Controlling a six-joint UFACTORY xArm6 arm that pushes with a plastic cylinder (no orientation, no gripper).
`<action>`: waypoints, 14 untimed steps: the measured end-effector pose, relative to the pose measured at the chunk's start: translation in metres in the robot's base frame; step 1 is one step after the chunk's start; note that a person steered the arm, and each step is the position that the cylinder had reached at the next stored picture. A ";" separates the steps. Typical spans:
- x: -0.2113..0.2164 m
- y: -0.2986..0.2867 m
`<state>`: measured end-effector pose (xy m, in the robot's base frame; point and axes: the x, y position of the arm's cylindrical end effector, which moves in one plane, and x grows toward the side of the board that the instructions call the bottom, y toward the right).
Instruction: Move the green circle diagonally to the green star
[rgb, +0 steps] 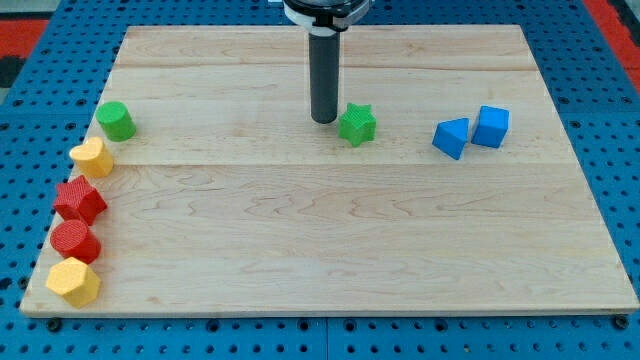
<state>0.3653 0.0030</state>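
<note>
The green circle (116, 120) is a short green cylinder near the board's left edge, toward the view's top. The green star (357, 125) lies near the board's middle, toward the top. My tip (323, 121) stands on the board just to the left of the green star, a small gap from it or barely touching it. The green circle is far to the tip's left.
A yellow heart (92, 157), a red star-like block (79, 200), a red circle (75, 241) and a yellow hexagon (73, 282) line the left edge below the green circle. A blue triangle (451, 137) and a blue cube (491, 127) sit at the right. The wooden board (330, 250) ends on a blue pegboard.
</note>
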 end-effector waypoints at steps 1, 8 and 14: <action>0.021 0.056; 0.152 0.060; 0.011 -0.186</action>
<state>0.3760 -0.1828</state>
